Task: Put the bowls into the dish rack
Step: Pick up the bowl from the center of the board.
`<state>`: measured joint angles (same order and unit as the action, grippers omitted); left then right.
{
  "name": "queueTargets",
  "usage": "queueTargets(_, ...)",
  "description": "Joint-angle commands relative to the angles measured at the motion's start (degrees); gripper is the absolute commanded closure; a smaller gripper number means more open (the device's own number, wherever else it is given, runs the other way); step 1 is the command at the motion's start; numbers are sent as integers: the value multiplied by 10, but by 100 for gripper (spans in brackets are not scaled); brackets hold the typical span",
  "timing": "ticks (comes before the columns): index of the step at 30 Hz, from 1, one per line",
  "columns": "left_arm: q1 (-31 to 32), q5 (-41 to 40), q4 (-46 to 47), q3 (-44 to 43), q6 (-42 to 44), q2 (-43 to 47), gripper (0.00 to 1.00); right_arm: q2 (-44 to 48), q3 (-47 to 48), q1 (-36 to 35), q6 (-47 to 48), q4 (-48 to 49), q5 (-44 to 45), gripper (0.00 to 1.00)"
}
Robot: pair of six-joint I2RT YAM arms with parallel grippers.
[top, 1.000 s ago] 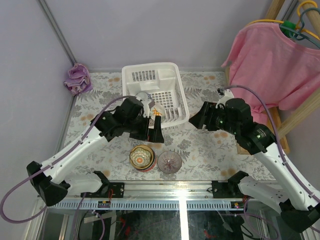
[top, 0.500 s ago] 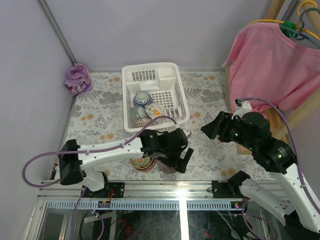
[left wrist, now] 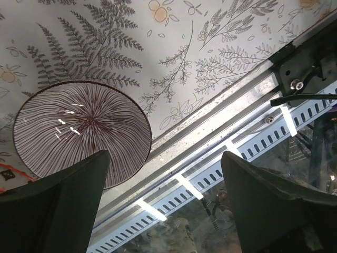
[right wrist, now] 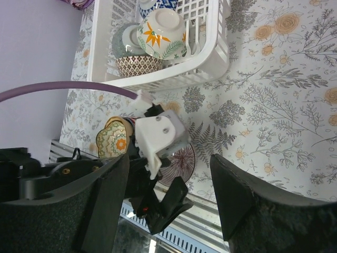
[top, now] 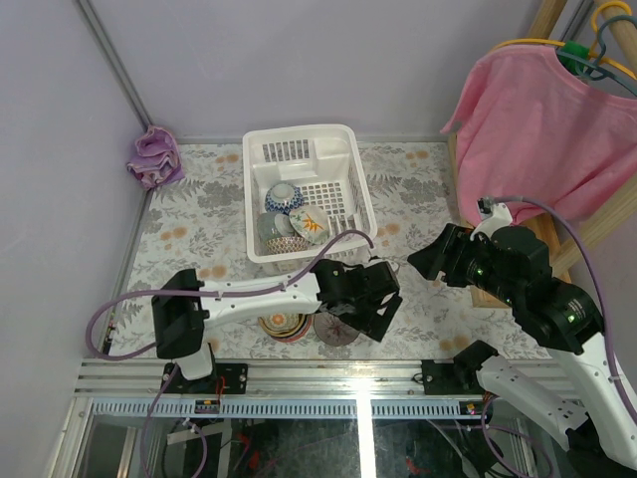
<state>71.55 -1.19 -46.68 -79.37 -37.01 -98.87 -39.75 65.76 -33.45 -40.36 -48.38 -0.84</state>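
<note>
Task judged roughly two-thirds done. The dish rack [top: 358, 194] stood at the far middle of the tabletop [top: 418, 189] and held four bowls, crowded into its near-left part: a blue-white bowl [top: 283, 196], a flower bowl [top: 311, 223] tipped on its side, a grey bowl [top: 269, 226] and a brown-patterned bowl [top: 287, 243], the last three touching one another. The small far compartment [top: 287, 150] showed nothing in it. Left to load: a striped bowl [left wrist: 79, 132], upright on the tabletop near its front edge, and just beside it on the left an orange-yellow stack [top: 279, 321] of nested bowls with a red rim at the bottom; the count in the stack could not be told. The left gripper [left wrist: 166, 154] hovered over the striped bowl, jaws spread wide and holding nothing; in the wrist view the bowl lay off toward one finger, not centred. The right gripper [right wrist: 168, 158] hung to the right of the rack, well apart from it, jaws likewise apart and empty. Next step judged: grasp the striped bowl.
</note>
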Motion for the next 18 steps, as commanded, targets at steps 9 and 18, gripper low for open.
queueTargets(9,5,-132,-139,26,-92,201,34,-1,-11,-4,13,29,-10,30)
queueTargets(18,-6,-202,-212,106,-199,345,20,-6,-43,-4,6,64,-30,30)
